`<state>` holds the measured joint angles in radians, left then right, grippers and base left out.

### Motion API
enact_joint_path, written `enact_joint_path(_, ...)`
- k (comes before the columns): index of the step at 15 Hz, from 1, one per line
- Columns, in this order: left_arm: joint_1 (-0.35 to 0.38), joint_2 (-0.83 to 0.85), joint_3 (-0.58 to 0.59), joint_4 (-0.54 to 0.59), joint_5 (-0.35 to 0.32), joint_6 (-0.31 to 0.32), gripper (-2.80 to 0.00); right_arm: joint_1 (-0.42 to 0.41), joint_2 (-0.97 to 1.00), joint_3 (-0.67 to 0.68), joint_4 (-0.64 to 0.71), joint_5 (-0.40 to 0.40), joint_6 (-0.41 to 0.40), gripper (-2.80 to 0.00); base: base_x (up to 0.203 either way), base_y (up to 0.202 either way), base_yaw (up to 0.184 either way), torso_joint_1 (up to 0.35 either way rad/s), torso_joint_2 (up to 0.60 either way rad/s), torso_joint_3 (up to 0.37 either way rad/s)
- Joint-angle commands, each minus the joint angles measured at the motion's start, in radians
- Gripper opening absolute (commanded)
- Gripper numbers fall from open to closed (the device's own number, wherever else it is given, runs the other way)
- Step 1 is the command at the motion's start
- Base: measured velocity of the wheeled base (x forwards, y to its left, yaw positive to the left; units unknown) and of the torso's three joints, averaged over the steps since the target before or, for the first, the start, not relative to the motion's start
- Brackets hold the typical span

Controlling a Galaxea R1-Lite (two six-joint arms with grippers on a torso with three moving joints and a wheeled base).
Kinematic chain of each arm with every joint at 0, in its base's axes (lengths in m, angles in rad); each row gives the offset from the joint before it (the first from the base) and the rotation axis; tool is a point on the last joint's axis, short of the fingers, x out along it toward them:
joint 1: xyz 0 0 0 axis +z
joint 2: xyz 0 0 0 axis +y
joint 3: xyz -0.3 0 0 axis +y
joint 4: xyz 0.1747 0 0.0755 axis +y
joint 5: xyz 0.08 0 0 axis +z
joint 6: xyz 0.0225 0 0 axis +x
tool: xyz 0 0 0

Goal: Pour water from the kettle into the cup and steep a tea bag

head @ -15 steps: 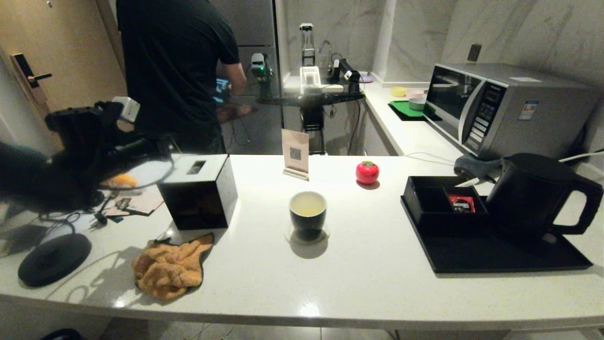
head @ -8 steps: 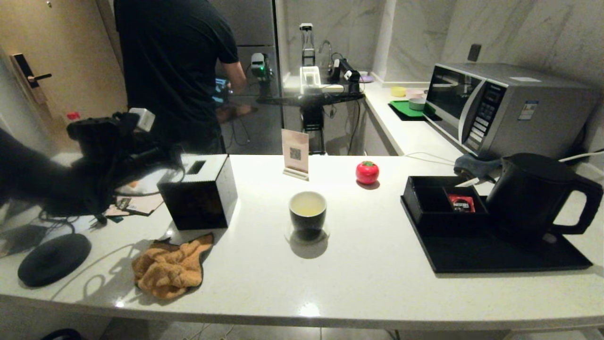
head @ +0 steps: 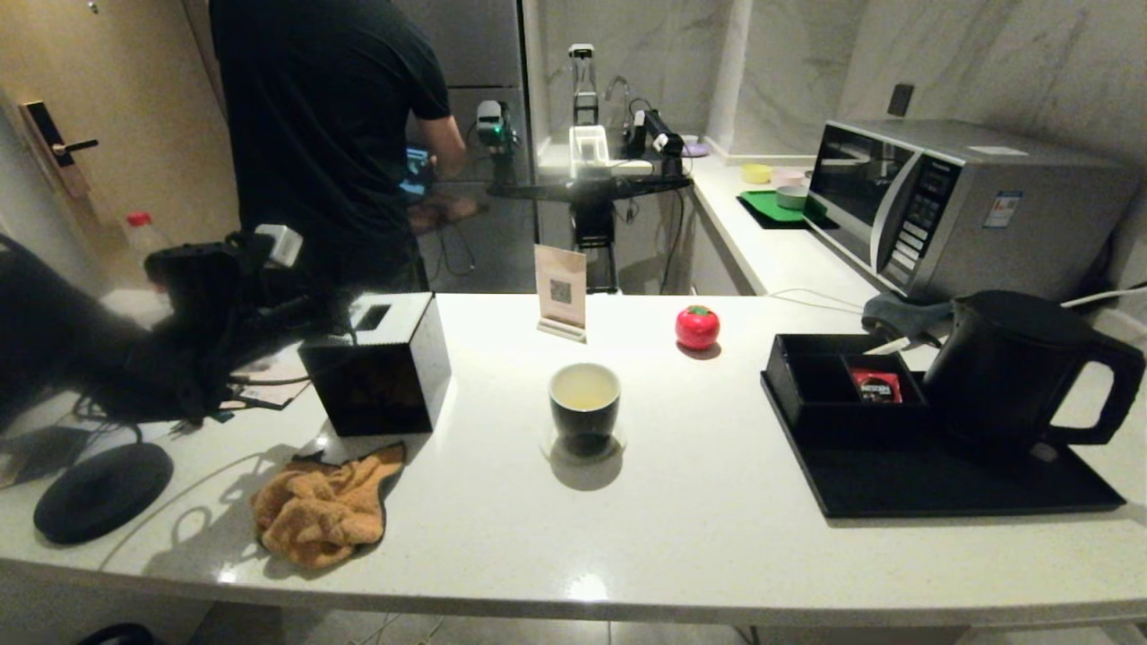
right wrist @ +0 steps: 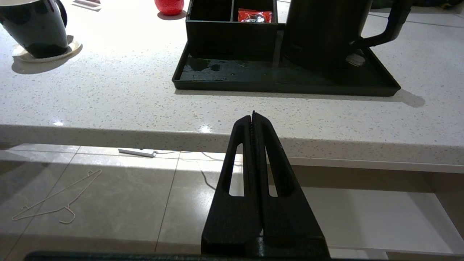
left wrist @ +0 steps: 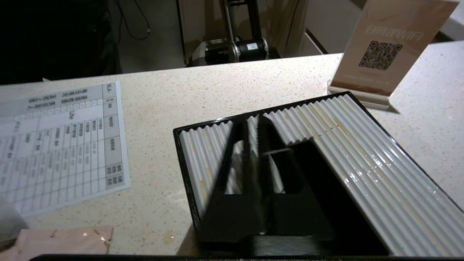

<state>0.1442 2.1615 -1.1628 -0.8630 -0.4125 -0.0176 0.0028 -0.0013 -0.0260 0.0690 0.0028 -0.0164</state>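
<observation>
The glossy black cup [head: 584,403] stands mid-counter on a clear coaster, holding faintly yellow water [head: 584,391]; the right wrist view shows the cup [right wrist: 34,29] too. The black kettle [head: 1013,367] stands upright on a black tray [head: 968,488], lid down. No tea bag shows in any view. My left gripper [head: 336,312] hovers at the far left, shut and empty, its tips [left wrist: 253,121] above the ribbed white top of a black tissue box [left wrist: 362,159]. My right gripper [right wrist: 253,114] is shut and empty, parked below the counter's front edge, facing the kettle [right wrist: 322,32].
A black compartment box [head: 842,385] holds a red packet [head: 876,385] beside the kettle. A red tomato-shaped object [head: 697,327], a QR sign [head: 561,291], an orange cloth [head: 323,506], a round black base [head: 103,493] and a microwave [head: 959,206] share the counter. A person stands behind it.
My left arm has lowered its gripper a little by the tissue box. Cup, kettle and right gripper have not moved.
</observation>
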Motion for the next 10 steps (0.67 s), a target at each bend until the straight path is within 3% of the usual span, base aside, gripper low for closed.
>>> enact_joint_path(1, 0.0, 0.004, -0.002, -0.007, -0.002, 0.001, 0.0, 0.0, 0.001, 0.0, 0.0, 0.0, 0.0, -2.8, 0.0, 0.0, 0.0, 0.0, 0.0, 0.0)
enact_joint_path(10, -0.006, -0.089, -0.01, -0.021, -0.015, -0.002, 0.0, 0.0, 0.001, 0.0, 0.0, 0.0, 0.0, -2.8, 0.0, 0.0, 0.0, 0.0, 0.0, 0.0)
